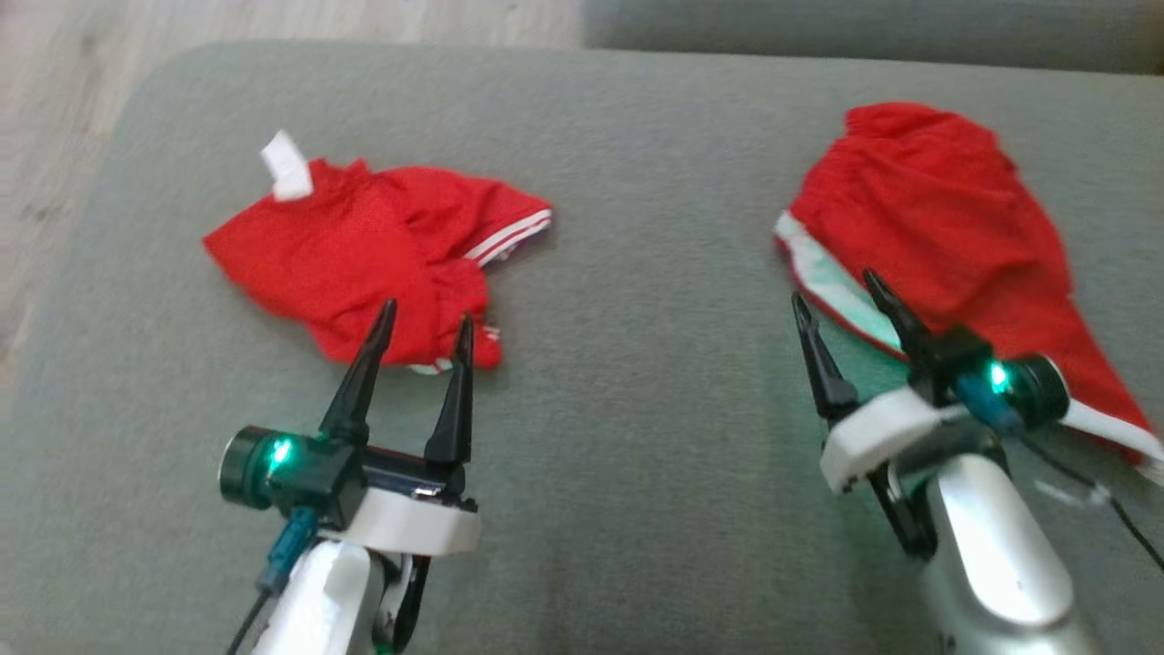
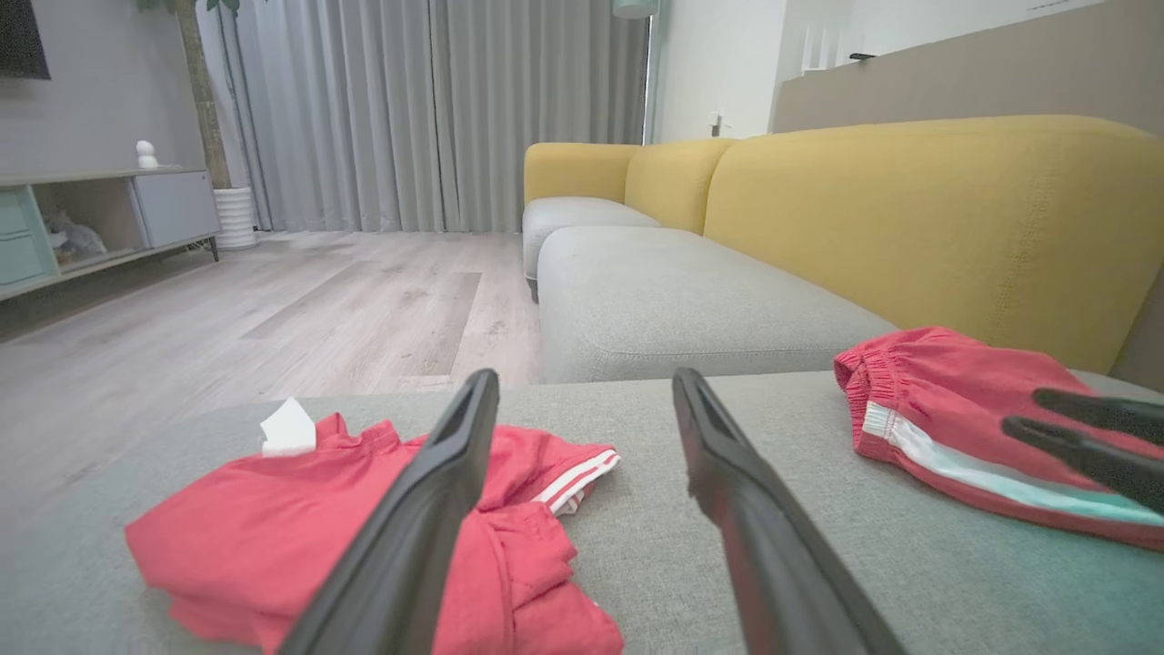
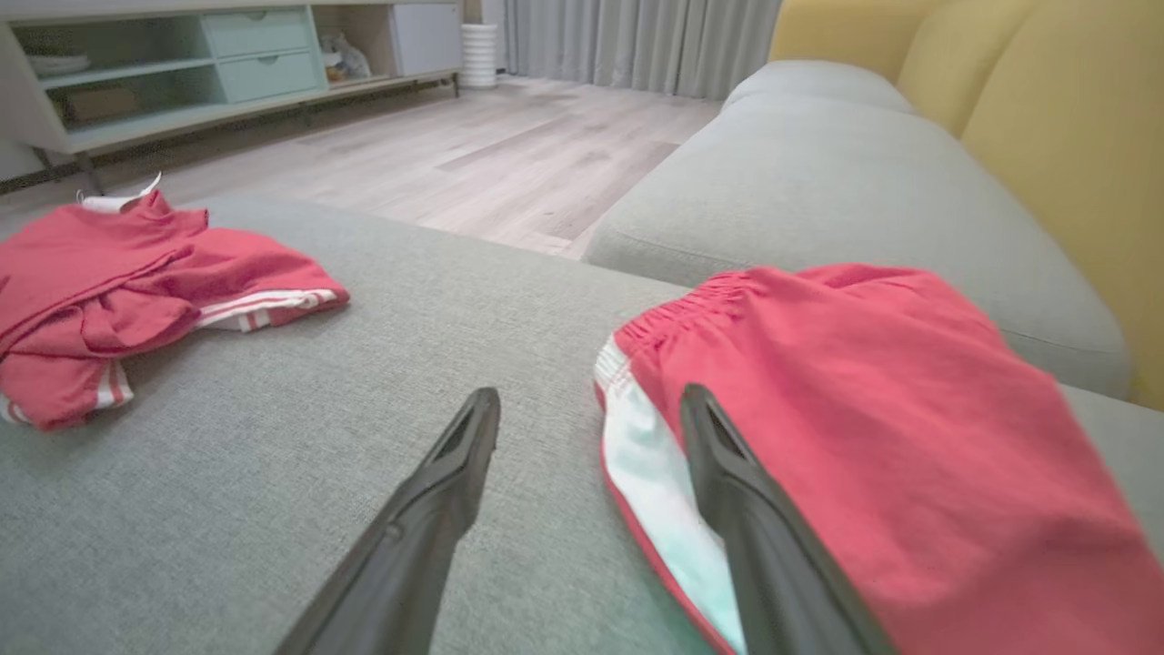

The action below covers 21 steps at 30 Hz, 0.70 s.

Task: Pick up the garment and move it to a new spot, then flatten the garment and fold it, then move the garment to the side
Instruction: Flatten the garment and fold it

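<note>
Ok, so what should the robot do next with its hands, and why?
Probably lower the left hand onto the crumpled red garment and pinch its near edge. That hand is open and points straight at it, and the garment is bunched, not flat. The right hand is open too, holding nothing, at the edge of the red shorts.

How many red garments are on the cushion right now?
2. The crumpled garment with a white tag lies left, just ahead of the left gripper; the striped shorts lie right, beside the right gripper. None looks hidden.
</note>
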### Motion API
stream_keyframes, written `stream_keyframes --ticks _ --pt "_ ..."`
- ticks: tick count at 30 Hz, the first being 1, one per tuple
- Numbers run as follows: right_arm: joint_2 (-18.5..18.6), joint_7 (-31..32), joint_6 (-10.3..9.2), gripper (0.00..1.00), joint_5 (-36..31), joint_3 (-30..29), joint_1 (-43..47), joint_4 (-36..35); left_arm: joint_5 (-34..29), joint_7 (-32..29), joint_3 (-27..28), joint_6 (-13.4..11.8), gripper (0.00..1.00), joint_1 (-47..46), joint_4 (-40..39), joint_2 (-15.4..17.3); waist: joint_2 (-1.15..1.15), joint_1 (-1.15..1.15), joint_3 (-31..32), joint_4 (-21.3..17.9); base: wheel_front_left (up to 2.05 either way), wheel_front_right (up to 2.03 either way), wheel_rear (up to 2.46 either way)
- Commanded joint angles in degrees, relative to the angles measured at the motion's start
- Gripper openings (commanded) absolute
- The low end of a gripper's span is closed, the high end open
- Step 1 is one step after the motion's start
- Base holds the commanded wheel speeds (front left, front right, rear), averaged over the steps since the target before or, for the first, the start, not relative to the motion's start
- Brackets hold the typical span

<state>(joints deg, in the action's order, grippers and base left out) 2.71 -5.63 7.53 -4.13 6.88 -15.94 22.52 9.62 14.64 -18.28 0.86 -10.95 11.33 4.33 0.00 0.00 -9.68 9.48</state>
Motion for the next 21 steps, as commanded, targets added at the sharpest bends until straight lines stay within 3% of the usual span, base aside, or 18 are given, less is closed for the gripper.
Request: stream_keyframes --ticks 1,10,21 --pt "0.20 0.65 -0.04 1.00 -0.95 1.00 -2.77 0.52 1.33 0.36 2.02 0.45 1.00 -2.88 -1.60 -0.31 0.00 0.00 -1.93 2.29 0.00 0.00 0.00" --pt "0.18 0.15 -0.04 1.00 -7.09 -6.07 -10.53 10.38 1.99 0.36 1.39 0.70 1.00 -5.04 -1.55 -1.09 0.00 0.00 -5.64 6.75 0.00 0.00 0.00" --pt "0.18 -1.80 -0.04 1.00 -9.74 -10.15 -15.34 19.13 1.10 0.36 0.84 0.58 1.00 -6.06 -1.23 -1.34 0.00 0.00 -6.71 7.67 0.00 0.00 0.00"
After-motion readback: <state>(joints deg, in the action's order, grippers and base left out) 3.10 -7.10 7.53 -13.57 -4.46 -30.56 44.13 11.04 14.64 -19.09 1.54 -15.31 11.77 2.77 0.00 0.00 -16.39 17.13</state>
